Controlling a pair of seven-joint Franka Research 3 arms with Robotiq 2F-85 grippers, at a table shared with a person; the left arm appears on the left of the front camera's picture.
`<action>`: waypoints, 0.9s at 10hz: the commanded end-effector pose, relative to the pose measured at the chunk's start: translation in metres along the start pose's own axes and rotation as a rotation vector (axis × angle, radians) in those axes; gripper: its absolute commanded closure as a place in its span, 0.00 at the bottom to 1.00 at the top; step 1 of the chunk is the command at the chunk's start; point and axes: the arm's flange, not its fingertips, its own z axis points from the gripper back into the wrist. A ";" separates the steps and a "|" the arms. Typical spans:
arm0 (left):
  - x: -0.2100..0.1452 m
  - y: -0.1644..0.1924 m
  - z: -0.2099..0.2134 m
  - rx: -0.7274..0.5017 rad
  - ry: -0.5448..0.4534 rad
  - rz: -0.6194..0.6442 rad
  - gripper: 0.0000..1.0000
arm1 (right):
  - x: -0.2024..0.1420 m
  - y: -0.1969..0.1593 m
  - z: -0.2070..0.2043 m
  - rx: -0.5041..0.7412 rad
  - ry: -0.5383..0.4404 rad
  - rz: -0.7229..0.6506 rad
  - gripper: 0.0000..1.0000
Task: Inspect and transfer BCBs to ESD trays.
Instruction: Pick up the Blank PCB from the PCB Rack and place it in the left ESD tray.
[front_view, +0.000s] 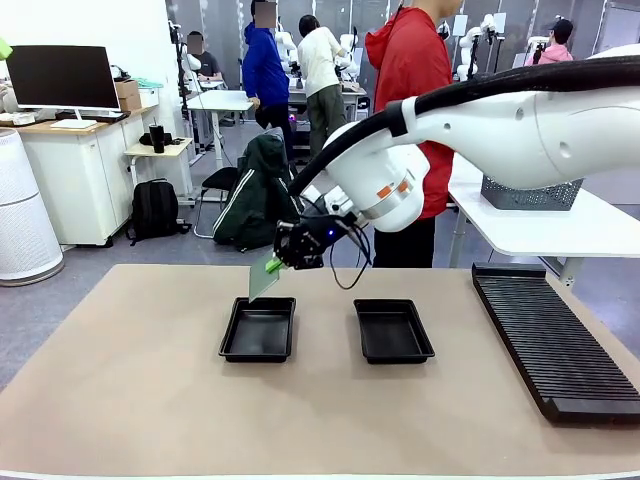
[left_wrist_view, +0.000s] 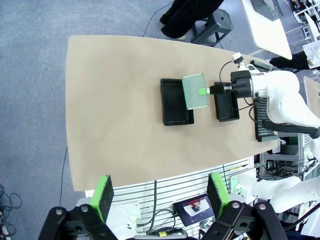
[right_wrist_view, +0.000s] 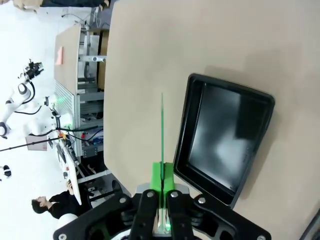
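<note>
**Front view.** Right end effector (front_view: 274, 264) is closed on the upper edge of a board (front_view: 262, 281). The board hangs on edge, tilted, above the 12 o'clock rim of the left tray (front_view: 258, 332), and I cannot tell whether it clears the rim. The right tray (front_view: 392, 332) lies at 3 o'clock of the left one, apart from it. Both trays are empty. A rack (front_view: 555, 340) sits at the 3 o'clock side of the counter (front_view: 130, 390), its ribs looking bare. A person in red (front_view: 410, 70) stands at 12 o'clock.

**Left wrist view.** Left end effector (left_wrist_view: 161, 195) is wide open and holds nothing, high over the counter's near edge. The board (left_wrist_view: 195, 91) shows its pale face here, overlapping the 2 o'clock corner of the left tray (left_wrist_view: 175, 107).

**Right wrist view.** The board (right_wrist_view: 162, 130) is edge-on, a thin green line between the pressed pads (right_wrist_view: 157, 181). The left tray (right_wrist_view: 220, 135) is at 3 o'clock, its floor bare.

**Judgement.** The step in hand is the transfer, with the board poised for placing. The next move calls for centring it over the left tray, turning it flat, lowering it and only then letting go (the fit inside the rim looks close, so square it first).
</note>
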 end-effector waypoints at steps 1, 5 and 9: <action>-0.002 0.001 -0.001 -0.004 0.000 -0.001 0.00 | -0.015 -0.013 -0.020 0.021 -0.018 0.007 0.98; -0.002 0.001 -0.001 -0.004 0.000 -0.001 0.00 | -0.020 -0.034 -0.060 0.035 -0.045 -0.034 0.98; -0.002 0.001 -0.001 -0.004 0.000 -0.001 0.00 | -0.025 -0.046 -0.077 0.010 -0.070 -0.080 0.98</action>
